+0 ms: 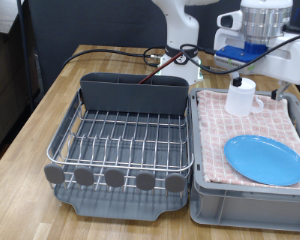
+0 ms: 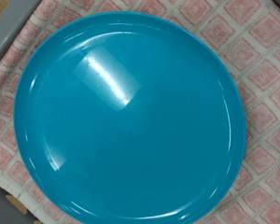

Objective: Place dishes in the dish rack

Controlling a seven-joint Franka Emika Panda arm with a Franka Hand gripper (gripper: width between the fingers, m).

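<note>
A round light-blue plate [image 1: 264,159] lies flat on the pink checked cloth [image 1: 218,125] in the grey bin at the exterior view's right. It fills the wrist view [image 2: 131,117]. A white handled mug [image 1: 241,96] stands upside down on the cloth behind the plate. A slim reddish-brown spoon [image 1: 154,72] leans out of the tall grey caddy [image 1: 133,95] at the back of the dish rack [image 1: 120,140]. The rack's wire grid holds no dishes. My gripper's hand [image 1: 262,42] hangs high over the bin's far end. One of its fingers shows beside the mug in the exterior view.
The grey bin [image 1: 205,205] stands close against the rack's right side. Black cables [image 1: 130,52] run over the wooden table behind the rack. The robot's white base [image 1: 180,30] stands at the back. The table's edge runs along the exterior view's left.
</note>
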